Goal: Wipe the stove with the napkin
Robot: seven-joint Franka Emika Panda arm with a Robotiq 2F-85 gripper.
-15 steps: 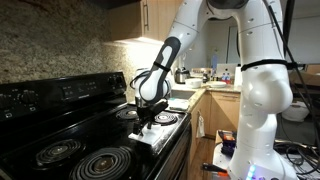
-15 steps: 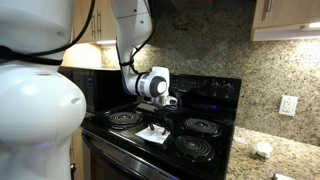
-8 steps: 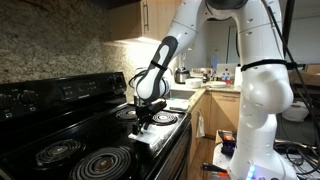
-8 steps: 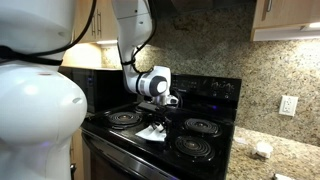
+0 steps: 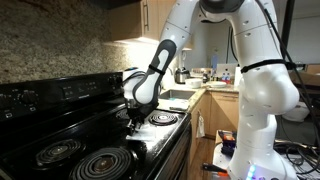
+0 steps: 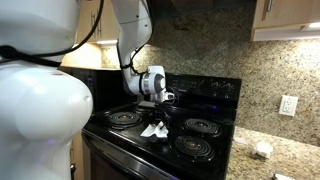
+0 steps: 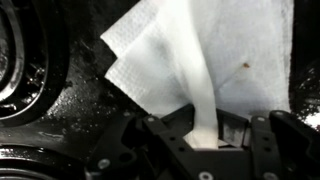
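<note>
Gripper (image 7: 205,128) closed, pinching a raised fold of the napkin (image 7: 200,55). Rest of the napkin lies on the stove (image 6: 212,92) top.

Speckled granite backsplash (image 6: 215,50) rises behind the counter (image 6: 290,160) under pale wooden cabinets (image 6: 290,18) (a white wall outlet (image 6: 287,105) sits above its back edge).

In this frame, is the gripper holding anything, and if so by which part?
Yes. The gripper is shut on the napkin, pinching a raised fold at the edge nearest it. The rest of the napkin lies on the stove.
</note>
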